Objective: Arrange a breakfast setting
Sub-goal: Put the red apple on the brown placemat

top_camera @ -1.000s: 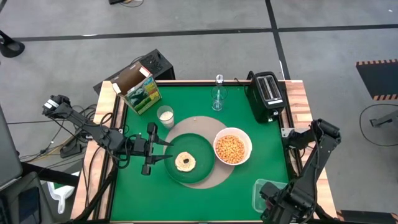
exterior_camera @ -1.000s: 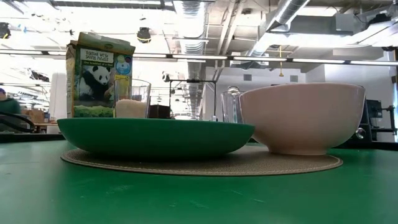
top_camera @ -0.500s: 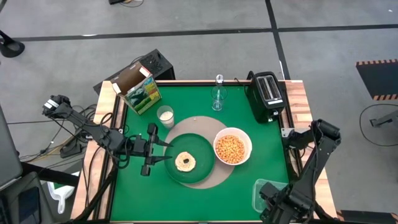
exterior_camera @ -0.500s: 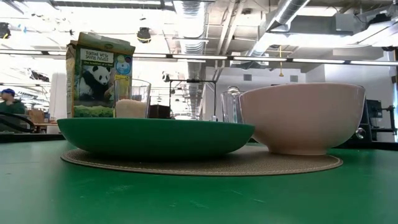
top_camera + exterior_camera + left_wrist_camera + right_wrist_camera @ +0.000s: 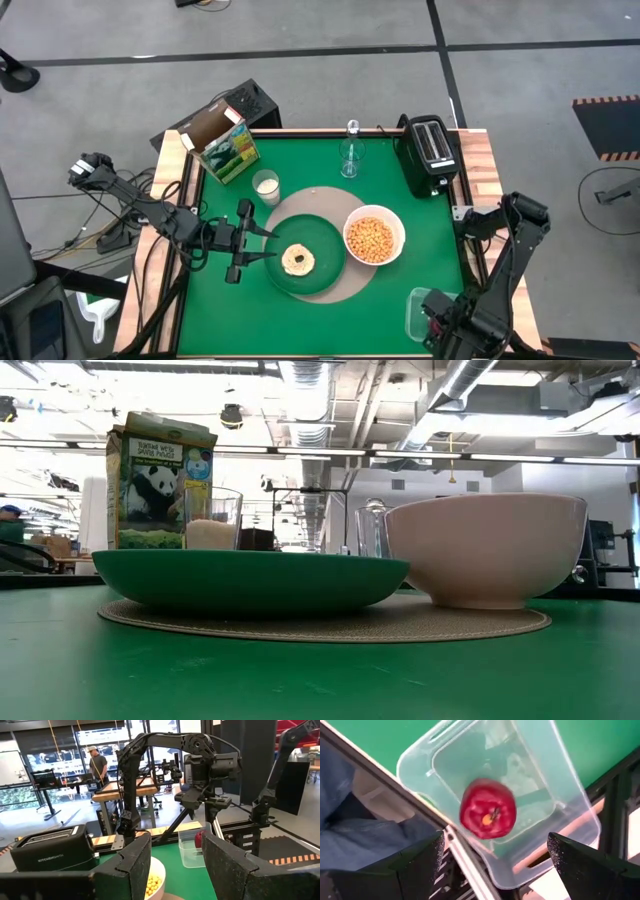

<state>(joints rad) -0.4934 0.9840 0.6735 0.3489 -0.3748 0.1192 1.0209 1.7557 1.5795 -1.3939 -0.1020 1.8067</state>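
Right wrist view is looking down between wide-open, empty fingers at the red fruit [image 5: 488,810] lying in a clear tub [image 5: 560,795]; its slick roundness risks slipping. Farther off, left gripper [image 5: 262,243] is waiting open by the toast [image 5: 297,260].

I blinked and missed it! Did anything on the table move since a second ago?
Only the right gripper shifted slightly over the clear tub holding the red apple. Nothing was grabbed or released. The left gripper, plate, toast and cereal bowl stayed put.
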